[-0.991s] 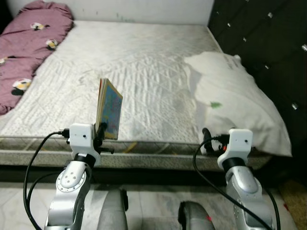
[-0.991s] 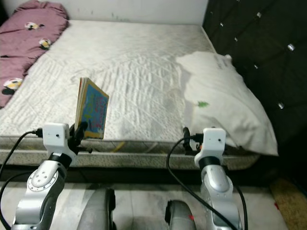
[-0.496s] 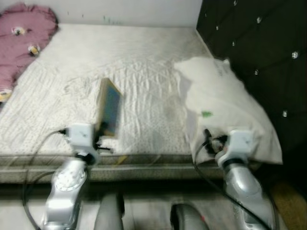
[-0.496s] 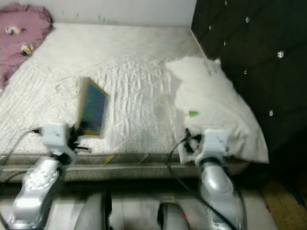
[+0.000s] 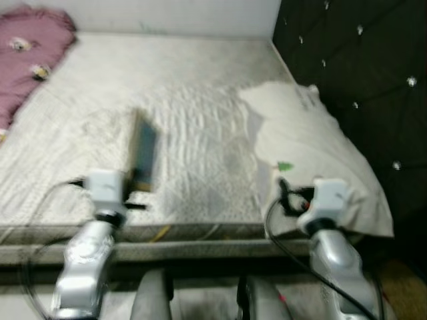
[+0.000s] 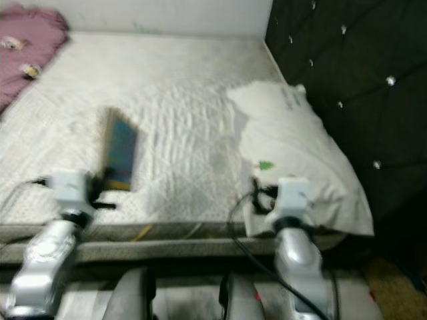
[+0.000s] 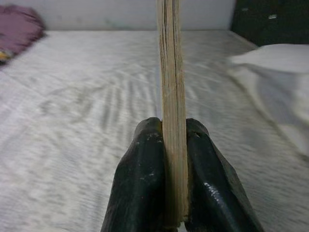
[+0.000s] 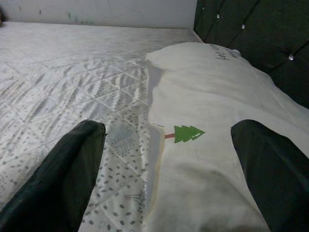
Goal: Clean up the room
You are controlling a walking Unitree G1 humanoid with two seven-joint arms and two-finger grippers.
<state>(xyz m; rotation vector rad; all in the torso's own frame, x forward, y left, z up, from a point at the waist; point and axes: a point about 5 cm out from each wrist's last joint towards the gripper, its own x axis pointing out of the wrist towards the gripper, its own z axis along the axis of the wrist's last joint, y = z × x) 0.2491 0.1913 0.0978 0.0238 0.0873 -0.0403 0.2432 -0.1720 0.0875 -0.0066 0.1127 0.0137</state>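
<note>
Over the quilted white mattress [image 5: 200, 80], left claw [image 7: 166, 181] clamping upright book [image 5: 142, 159], right claw [image 8: 166, 169] spread above pillow [image 5: 313, 160].

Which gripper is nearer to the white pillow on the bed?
The right gripper: it hovers open over the white pillow. The left gripper, shut on the book, is across the mattress.

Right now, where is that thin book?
The book stands upright, clamped in the left gripper, held over the near left part of the mattress, well left of the white pillow.
</note>
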